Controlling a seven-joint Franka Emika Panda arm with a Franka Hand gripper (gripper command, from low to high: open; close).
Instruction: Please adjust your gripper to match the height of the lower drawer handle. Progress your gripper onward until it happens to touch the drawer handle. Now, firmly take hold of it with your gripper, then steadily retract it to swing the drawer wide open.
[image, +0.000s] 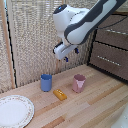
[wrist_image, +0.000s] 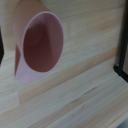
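— What's around the arm?
— A pale wooden plank tabletop (image: 95, 100) and a woven reed wall (image: 35, 35) behind.
— And the white gripper with dark-blue fingers (image: 70, 54)?
— Hanging free, touching nothing; it is wide open. A pink faceted cup (image: 79, 82) stands below it.
— The slim silver lower drawer handle (image: 108, 59)?
— Well off beside it, on the tall dark brown drawer (image: 111, 60).

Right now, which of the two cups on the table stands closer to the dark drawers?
The pink cup. It stands toward the exterior view's right, nearer the drawers, while the blue cup stands farther to the left, closer to the white plate.
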